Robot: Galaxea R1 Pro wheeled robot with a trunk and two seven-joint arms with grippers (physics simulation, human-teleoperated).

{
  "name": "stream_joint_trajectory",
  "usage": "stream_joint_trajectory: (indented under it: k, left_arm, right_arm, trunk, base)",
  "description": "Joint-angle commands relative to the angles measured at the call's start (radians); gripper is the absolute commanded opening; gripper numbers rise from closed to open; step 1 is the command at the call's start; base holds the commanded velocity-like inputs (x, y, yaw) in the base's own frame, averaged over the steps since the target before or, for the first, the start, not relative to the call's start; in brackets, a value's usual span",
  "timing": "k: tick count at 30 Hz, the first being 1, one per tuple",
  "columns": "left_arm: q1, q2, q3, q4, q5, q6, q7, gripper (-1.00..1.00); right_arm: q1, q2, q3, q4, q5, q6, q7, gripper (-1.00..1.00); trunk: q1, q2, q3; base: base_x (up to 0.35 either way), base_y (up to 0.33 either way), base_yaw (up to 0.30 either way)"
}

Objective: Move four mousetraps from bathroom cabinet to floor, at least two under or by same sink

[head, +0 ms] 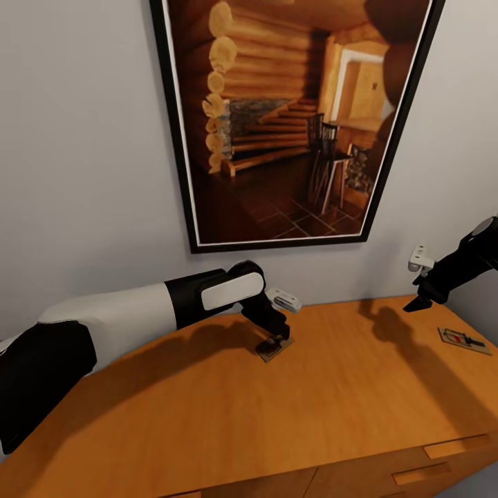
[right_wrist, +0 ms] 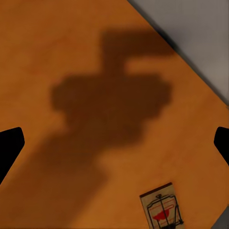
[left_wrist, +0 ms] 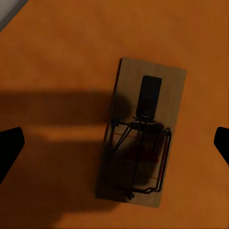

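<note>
Right now one mousetrap point(head: 274, 347) lies flat on the orange-brown top of the cabinet point(head: 228, 422), near the back edge by the wall. It is a small wooden slab with a black wire bar and a dark plate on it. In the left wrist view the same trap point(left_wrist: 143, 133) sits between the two black fingertips, and they stand wide apart, not touching it. So the left gripper point(head: 275, 337) is spread wide, right above this trap with nothing in its grip. Its shadow falls dark across the wood beside the trap.

A second mousetrap point(head: 464, 340) lies flat on the cabinet too, far off toward the right end, well apart from the first one. It has a bit of red on it. In the right wrist view this second trap point(right_wrist: 161, 206) sits off to one side, not between the fingertips. The right gripper point(head: 417, 301) hangs in the air above the cabinet, near the second trap but not touching it, and its fingertips are spread wide with nothing held.

Behind the cabinet is a pale wall point(head: 76, 138). A big picture in a black frame point(head: 290, 117) hangs on it, showing a log room with stairs.
</note>
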Motion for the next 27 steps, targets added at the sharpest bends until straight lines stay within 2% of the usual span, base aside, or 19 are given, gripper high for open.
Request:
stream_joint_trajectory:
  k: [1, 27]
  left_arm:
    - [-0.002, 0.000, -0.002, -0.001, 0.011, -0.001, 0.009, 1.00]
    - [0.000, -0.005, -0.003, -0.008, 0.011, -0.001, 0.006, 1.00]
  right_arm:
    - [-0.002, -0.001, 0.003, -0.001, 0.005, 0.009, 0.006, 1.00]
    - [-0.002, -0.001, 0.003, -0.001, 0.007, 0.009, 0.006, 1.00]
  trunk:
    - [0.004, -0.008, -0.004]
    - [0.104, -0.190, -0.086]
  base:
    - [0.000, 0.000, 0.000]
    - [0.000, 0.000, 0.000]
